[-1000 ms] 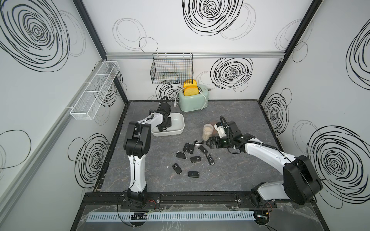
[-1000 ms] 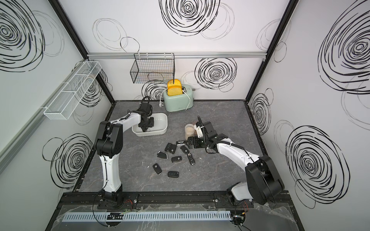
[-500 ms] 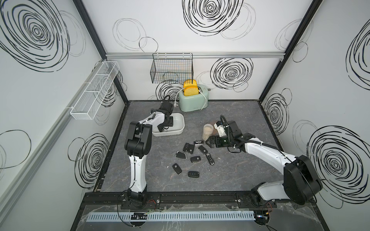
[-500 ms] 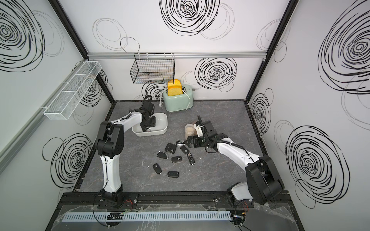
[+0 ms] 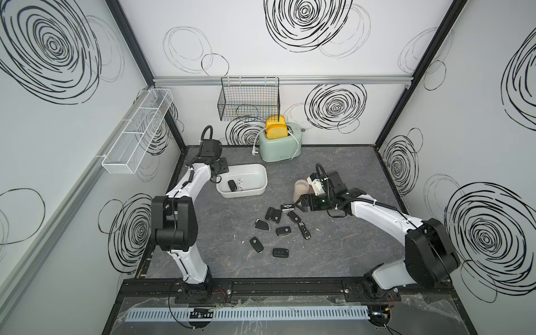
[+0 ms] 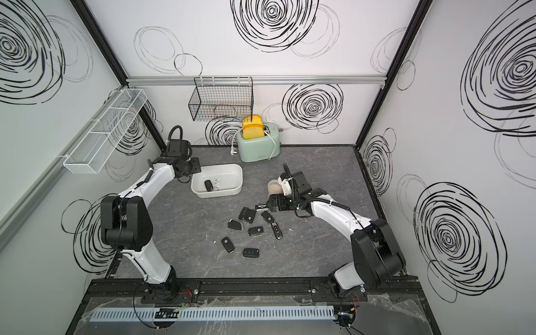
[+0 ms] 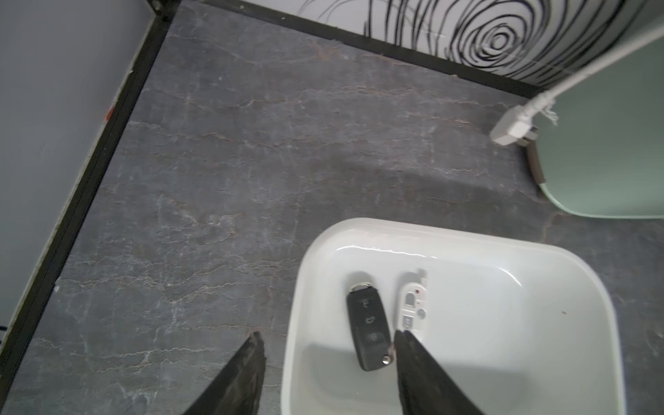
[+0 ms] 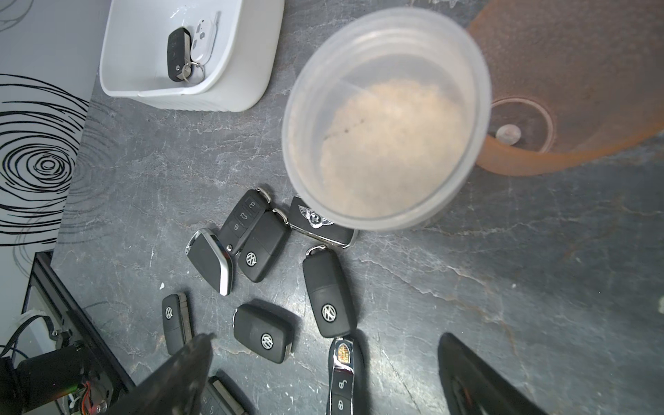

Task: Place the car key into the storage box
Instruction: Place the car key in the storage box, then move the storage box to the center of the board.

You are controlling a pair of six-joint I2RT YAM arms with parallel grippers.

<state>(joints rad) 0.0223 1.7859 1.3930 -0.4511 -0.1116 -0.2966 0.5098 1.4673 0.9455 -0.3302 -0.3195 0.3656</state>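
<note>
The white storage box (image 5: 255, 174) (image 6: 232, 171) stands at the back left of the table. On its floor lie a black car key (image 7: 368, 323) (image 5: 231, 185) and a white key fob (image 7: 411, 305) side by side. My left gripper (image 7: 328, 337) hangs open over the box's left end, nothing between its fingers. One fingertip (image 7: 402, 345) is close beside the key's near end. Several black car keys (image 5: 283, 231) (image 8: 328, 298) lie loose mid-table. My right gripper (image 8: 325, 339) (image 5: 300, 203) hovers open above their right edge, over a chrome-trimmed key (image 8: 343, 373).
A mint toaster (image 5: 280, 145) with yellow toast stands behind the box, its white plug (image 7: 513, 125) on the table. A clear cup of pale grains (image 8: 388, 118) and a brown bowl (image 8: 575, 72) stand by the right wrist. A black wire basket (image 5: 249, 101) and a white mesh tray (image 5: 136, 136) hang on the walls.
My left gripper has opened and let the black car key drop into the storage box, then drawn back toward the box's left end. The right arm has shifted slightly.
</note>
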